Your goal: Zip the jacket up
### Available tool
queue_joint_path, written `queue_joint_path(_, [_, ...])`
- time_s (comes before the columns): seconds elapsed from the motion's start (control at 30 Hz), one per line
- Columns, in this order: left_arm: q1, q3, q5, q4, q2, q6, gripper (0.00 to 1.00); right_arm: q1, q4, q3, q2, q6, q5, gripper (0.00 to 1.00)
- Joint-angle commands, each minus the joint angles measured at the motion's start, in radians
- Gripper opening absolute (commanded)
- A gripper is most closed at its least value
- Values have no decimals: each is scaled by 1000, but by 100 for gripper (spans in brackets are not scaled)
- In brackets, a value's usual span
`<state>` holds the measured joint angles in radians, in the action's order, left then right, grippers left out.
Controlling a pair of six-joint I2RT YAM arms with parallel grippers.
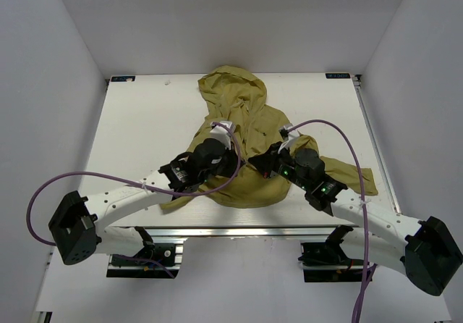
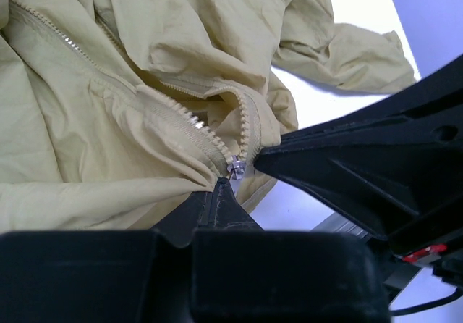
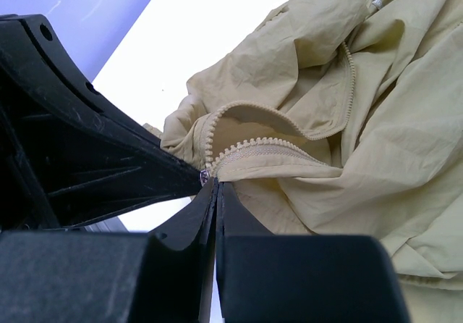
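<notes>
One jacket (image 1: 242, 113) sprawls across the counter (image 1: 145, 113), hood far, from above. Left wrist: left gripper (image 2: 221, 191) clamped shut on the jacket just beneath the slider (image 2: 235, 167). Right wrist: right gripper (image 3: 215, 191) pinched closed there too. Zip looks barely started; next, draw slider hoodward, jacket taut.
</notes>
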<state>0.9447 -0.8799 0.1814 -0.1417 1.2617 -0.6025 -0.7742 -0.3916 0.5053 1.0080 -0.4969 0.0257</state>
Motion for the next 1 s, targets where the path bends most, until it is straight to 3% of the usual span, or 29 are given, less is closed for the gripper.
queue_joint_path(0.0, [3, 1, -46, -19, -39, 50, 0, 3, -46, 55, 6, 11, -20, 0])
queue_joint_path(0.13, [3, 18, -95, -44, -56, 107, 0, 15, -14, 84, 9, 30, -4, 0])
queue_joint_path(0.33, [3, 36, -172, -82, -39, 141, 0, 39, 174, 208, 63, 92, 178, 0])
queue_joint_path(0.47, [3, 78, -287, -79, -68, 159, 0, 55, 215, 206, 67, 97, 194, 0])
queue_joint_path(0.83, [3, 136, -333, -121, -102, 136, 0, 76, 349, 199, 156, 101, 331, 0])
queue_joint_path(0.93, [3, 133, -330, -105, -94, 116, 0, 76, 318, 171, 176, 75, 373, 9])
queue_joint_path(0.97, [3, 131, -327, -96, -91, 109, 0, 75, 303, 167, 182, 67, 378, 20])
